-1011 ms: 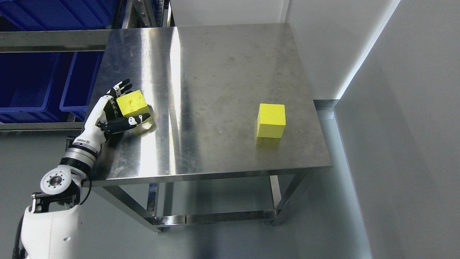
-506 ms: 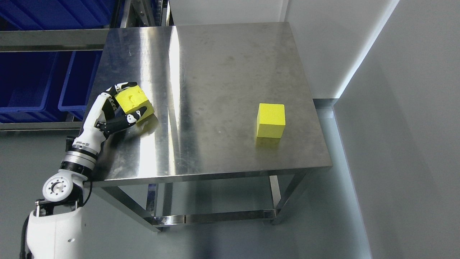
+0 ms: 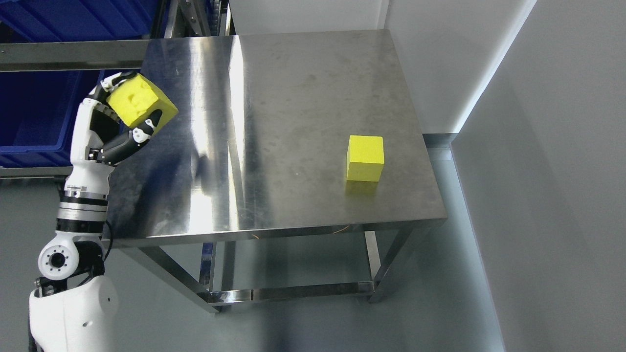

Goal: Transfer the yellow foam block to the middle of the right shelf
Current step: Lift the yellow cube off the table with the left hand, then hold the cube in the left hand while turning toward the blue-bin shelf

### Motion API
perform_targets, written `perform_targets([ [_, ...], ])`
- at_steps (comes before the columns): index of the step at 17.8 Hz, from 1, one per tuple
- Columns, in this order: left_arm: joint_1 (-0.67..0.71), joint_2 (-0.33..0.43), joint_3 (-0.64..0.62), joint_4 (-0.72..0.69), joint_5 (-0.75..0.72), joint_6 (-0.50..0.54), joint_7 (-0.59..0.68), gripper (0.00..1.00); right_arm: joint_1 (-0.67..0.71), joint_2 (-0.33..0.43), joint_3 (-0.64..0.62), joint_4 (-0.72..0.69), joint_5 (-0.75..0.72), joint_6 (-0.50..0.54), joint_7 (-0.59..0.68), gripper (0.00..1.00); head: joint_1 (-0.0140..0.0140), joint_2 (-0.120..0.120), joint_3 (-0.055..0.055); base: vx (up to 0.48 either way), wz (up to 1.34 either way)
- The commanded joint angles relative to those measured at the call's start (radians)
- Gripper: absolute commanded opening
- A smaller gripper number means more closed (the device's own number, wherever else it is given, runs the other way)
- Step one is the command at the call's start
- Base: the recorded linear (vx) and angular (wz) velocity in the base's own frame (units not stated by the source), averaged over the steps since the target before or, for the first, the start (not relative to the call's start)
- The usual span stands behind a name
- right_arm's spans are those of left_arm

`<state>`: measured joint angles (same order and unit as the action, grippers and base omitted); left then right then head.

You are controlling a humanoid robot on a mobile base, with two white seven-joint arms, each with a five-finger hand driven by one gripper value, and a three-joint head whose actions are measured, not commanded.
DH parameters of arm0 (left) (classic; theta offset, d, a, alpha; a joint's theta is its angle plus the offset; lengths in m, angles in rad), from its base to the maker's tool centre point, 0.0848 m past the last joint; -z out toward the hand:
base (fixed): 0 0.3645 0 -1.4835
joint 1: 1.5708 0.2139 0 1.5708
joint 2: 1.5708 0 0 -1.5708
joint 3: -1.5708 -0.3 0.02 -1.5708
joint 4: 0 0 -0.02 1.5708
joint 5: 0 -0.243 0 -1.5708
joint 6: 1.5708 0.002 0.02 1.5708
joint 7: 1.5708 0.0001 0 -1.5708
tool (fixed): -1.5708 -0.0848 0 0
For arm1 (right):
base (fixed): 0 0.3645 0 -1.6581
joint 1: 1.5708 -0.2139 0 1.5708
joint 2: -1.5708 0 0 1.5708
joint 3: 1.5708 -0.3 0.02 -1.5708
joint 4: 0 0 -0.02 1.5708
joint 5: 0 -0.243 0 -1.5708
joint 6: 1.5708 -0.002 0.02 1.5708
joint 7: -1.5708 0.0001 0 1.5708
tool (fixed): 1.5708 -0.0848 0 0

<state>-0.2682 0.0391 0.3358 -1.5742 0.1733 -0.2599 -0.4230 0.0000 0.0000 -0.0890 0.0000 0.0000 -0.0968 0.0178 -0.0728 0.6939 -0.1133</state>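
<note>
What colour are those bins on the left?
The bins are dark blue, seen in the head view.

**Open tabletop, crowded left side**

The steel table (image 3: 293,122) lies bare across its middle and far end, giving a hand wide passage there. A lone yellow block (image 3: 365,158) stands toward the near right, with room all round it. At the left edge, the left hand (image 3: 115,122) holds a yellow foam block (image 3: 139,103) aloft, close to the shelf rail (image 3: 73,56) and blue bins (image 3: 34,115). White walls (image 3: 538,146) close off the right.
</note>
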Motion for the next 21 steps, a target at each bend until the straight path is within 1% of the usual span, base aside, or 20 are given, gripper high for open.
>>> perform_targets([
  [1, 0.021, -0.022, 0.104, -0.059, 0.069, -0.010, 0.000, 0.10, -0.002, -0.017, 0.000, -0.017, 0.000, 0.000, 0.001, 1.00, 0.0000, 0.000, 0.000, -0.087, 0.01],
  [4, 0.058, -0.022, 0.108, -0.085, 0.069, -0.012, 0.000, 0.10, -0.002, -0.017, 0.000, -0.017, 0.000, 0.000, 0.001, 1.00, 0.0000, 0.000, 0.000, -0.130, 0.09],
  [8, 0.079, -0.022, 0.111, -0.105, 0.071, -0.012, 0.000, 0.11, -0.003, -0.017, 0.000, -0.017, 0.000, 0.000, 0.001, 1.00, 0.0000, 0.000, 0.000, -0.136, 0.49],
  [18, 0.107, -0.022, 0.127, -0.128, 0.069, -0.012, 0.000, 0.11, -0.002, -0.017, 0.000, -0.017, 0.000, 0.000, 0.001, 1.00, 0.0000, 0.000, 0.000, -0.031, 0.95],
  [21, 0.115, -0.022, 0.127, -0.128, 0.069, -0.005, 0.000, 0.13, -0.003, -0.017, 0.000, -0.017, 0.000, 0.000, 0.001, 1.00, 0.0000, 0.000, 0.000, 0.018, 0.96],
])
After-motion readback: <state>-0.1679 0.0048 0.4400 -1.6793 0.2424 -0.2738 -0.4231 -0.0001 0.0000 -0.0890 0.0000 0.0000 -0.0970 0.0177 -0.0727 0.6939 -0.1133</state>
